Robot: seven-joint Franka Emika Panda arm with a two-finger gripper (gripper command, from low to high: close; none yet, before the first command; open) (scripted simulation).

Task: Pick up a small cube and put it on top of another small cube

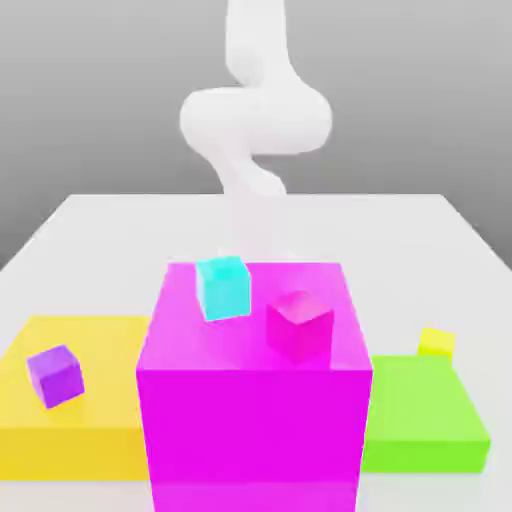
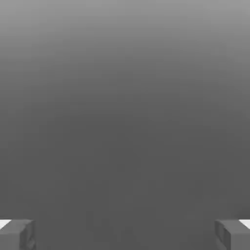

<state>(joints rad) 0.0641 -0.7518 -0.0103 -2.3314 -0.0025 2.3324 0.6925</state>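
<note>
In the exterior view, a large magenta cube stands nearest on the white surface. On its top rest a small cyan cube toward the far left and a small tilted magenta cube to the right, apart from each other. At the exterior view's left lies a flat yellow slab carrying a small purple cube. At the right lies a flat green slab, with the small bright-yellow cube just behind its far edge. The white robot arm rises at the far side.

In the hand view, the gripper has its jaws spread wide, with nothing between the grey fingertips.
</note>
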